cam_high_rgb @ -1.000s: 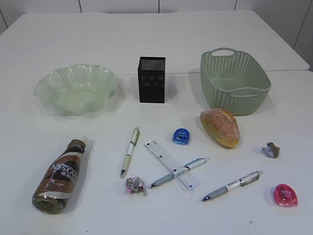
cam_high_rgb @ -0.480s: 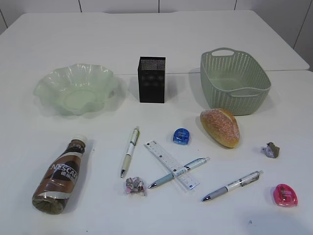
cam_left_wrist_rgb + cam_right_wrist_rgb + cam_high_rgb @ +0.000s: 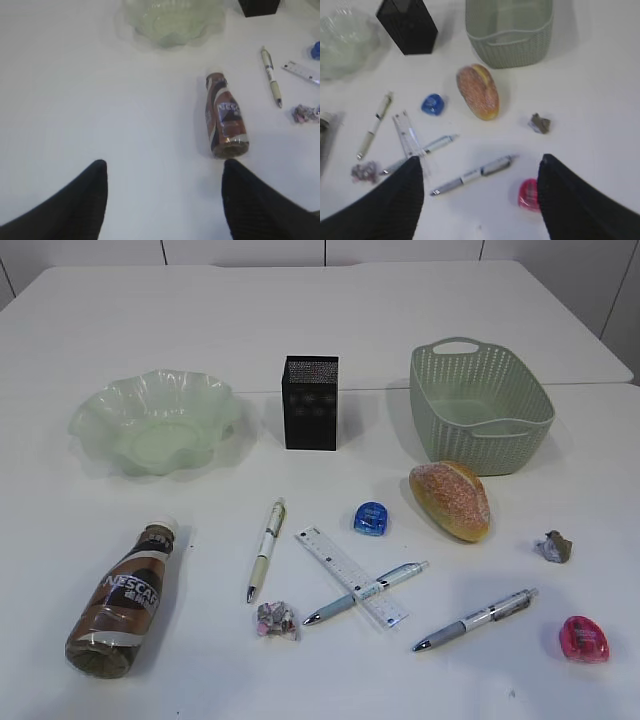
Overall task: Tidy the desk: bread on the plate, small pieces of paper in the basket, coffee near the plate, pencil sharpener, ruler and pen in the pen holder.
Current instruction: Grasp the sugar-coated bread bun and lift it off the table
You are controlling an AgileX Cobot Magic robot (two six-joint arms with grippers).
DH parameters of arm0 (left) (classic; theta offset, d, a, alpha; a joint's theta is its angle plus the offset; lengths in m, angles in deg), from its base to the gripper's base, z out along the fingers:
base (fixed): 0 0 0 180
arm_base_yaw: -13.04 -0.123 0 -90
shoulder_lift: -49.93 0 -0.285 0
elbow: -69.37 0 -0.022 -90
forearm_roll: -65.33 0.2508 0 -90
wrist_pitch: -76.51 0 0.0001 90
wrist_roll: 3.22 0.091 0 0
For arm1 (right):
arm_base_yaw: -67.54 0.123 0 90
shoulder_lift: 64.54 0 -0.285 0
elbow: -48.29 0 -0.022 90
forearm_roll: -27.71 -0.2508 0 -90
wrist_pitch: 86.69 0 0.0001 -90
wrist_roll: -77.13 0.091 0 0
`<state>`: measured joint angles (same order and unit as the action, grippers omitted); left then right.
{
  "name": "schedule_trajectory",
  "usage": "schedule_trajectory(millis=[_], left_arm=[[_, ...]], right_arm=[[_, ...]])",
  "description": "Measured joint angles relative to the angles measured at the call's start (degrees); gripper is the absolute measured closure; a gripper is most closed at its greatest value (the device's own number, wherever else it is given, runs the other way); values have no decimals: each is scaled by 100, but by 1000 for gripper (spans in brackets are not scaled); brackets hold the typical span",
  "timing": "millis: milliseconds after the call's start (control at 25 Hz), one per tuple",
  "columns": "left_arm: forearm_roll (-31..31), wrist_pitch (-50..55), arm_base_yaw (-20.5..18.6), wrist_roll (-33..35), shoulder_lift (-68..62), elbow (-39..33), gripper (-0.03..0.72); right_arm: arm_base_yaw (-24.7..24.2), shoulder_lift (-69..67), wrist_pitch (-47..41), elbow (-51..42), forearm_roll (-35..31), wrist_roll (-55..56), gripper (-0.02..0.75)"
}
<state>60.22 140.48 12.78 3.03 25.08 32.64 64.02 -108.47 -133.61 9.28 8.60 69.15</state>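
Note:
On the white desk (image 3: 320, 320) the bread (image 3: 450, 500) lies in front of the green basket (image 3: 478, 430). The wavy plate (image 3: 95, 412) sits far left, and the black pen holder (image 3: 310, 402) stands between them. The coffee (image 3: 125, 600) lies on its side at the front left. The ruler (image 3: 350, 577) crosses one pen (image 3: 365, 592); two more pens (image 3: 266, 548) (image 3: 475, 619) lie beside it. The pencil sharpeners are blue (image 3: 371, 518) and pink (image 3: 584, 638). My left gripper (image 3: 164, 162) hovers open short of the coffee (image 3: 225, 117). My right gripper (image 3: 480, 157) hangs open short of the pens.
Two crumpled paper pieces (image 3: 276, 620) (image 3: 554, 546) lie near the front, one by the ruler and one right of the bread. Neither arm shows in the exterior view. A seam crosses the desk behind the containers.

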Motion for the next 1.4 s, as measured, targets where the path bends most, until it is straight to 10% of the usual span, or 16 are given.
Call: schedule_trajectory(millis=[360, 1400], left_arm=[[-70, 313, 0, 0, -1832, 2009, 197], [-350, 823, 0, -90, -4352, 3175, 197]], right_arm=[[0, -577, 1254, 9, -1814, -148, 186], [141, -4934, -1244, 3011, -714, -2177, 186]])
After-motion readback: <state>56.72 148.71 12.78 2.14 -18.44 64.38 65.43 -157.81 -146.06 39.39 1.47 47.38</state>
